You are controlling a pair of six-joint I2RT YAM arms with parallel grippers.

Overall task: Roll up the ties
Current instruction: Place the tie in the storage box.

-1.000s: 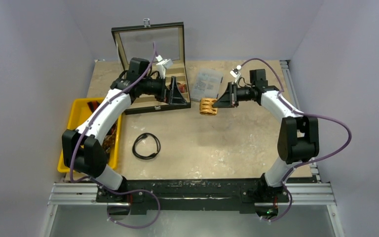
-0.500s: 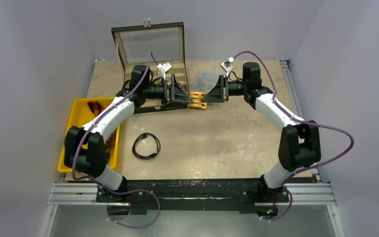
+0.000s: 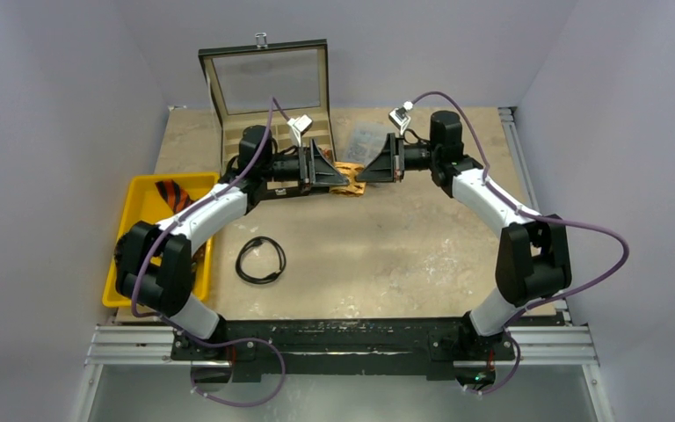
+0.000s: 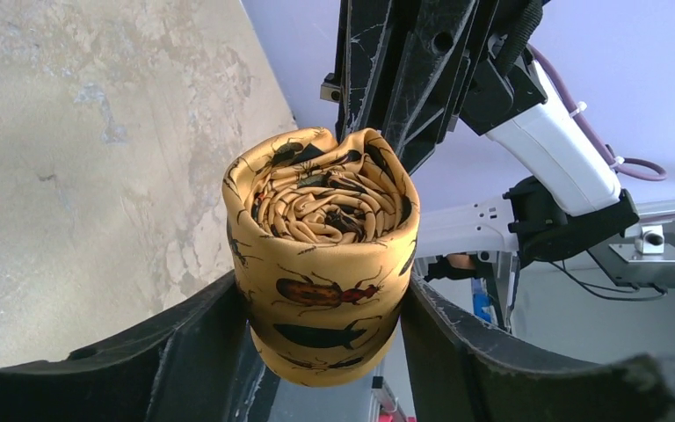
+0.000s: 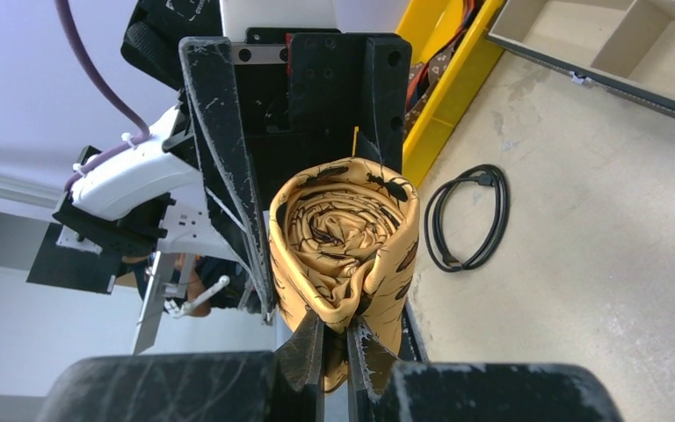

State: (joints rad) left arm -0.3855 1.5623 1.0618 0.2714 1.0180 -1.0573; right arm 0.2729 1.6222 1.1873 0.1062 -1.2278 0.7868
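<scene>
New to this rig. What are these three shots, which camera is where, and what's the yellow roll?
Two robot arms with two-finger grippers stand at the near edge of a table. The wide shot looks down from above and behind them; the other two come from a camera on each wrist. The roll is a rolled tie, gold with insect prints, held above the table. The right gripper pinches its edge; the left gripper presses its sides. Around them: an open wooden box, a clear plastic box, a yellow bin, a black cable loop.
</scene>
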